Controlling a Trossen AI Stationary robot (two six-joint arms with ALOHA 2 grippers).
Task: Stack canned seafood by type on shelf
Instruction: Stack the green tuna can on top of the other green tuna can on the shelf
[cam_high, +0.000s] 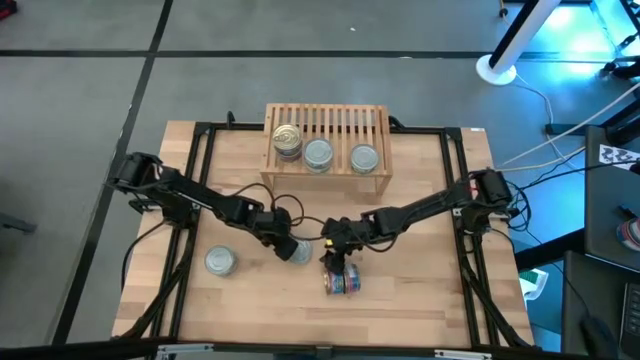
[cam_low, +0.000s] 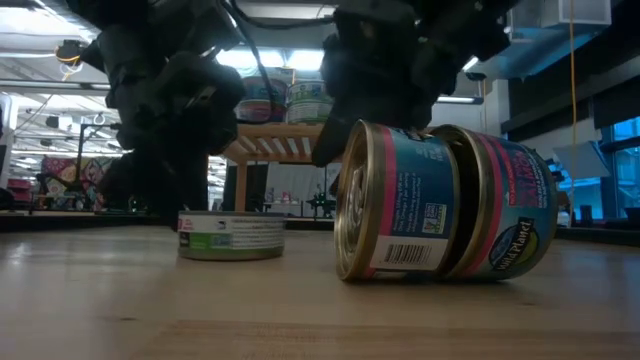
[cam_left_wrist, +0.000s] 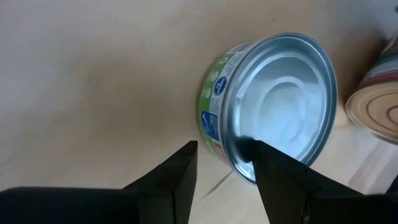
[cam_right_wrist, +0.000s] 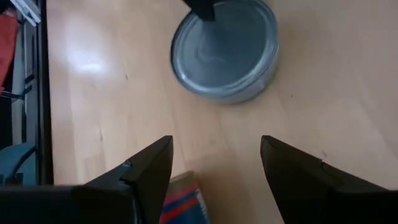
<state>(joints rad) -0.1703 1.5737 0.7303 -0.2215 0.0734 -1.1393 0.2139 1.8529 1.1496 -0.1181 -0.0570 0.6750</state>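
at the far left of the table (cam_high: 420, 300) a silver-lidded tin (cam_high: 220, 261) stands alone on the bare wood, well apart from both arms. right of it, the left gripper (cam_high: 288, 246) reaches in toward the middle, over a green-labelled tin (cam_left_wrist: 273, 106) that sits flat on the table. in the left wrist view its two dark fingers (cam_left_wrist: 177, 174) are parted and straddle the near rim of that tin: one fingertip lies over the silver lid, the other outside the green wall. they bracket the rim, but whether they actually pinch it cannot be told.

just right of that tin, the right gripper (cam_high: 340, 258) hangs above two blue-and-red labelled tins (cam_low: 445, 200) lying on their sides, end to end and touching, gold lid facing left in the low view. its jaws are spread wide and empty; in the right wrist view only a corner of the red-blue label (cam_right_wrist: 183, 202) shows between the fingers (cam_right_wrist: 143, 177), with the green-labelled tin lying further ahead and the other arm's fingertip (cam_right_wrist: 200, 7) on its lid.

behind everything, toward the table's back edge, the shelf (cam_high: 328, 170) holds more tins on its slatted top: a gold-lidded stack (cam_high: 287, 140) at its left, then two silver-lidded ones (cam_high: 318, 155) and (cam_high: 364, 158) beside it. the two arms and the tins on their sides lie between the table's front edge and the shelf. black frame rails (cam_high: 190, 200) run along both table sides.
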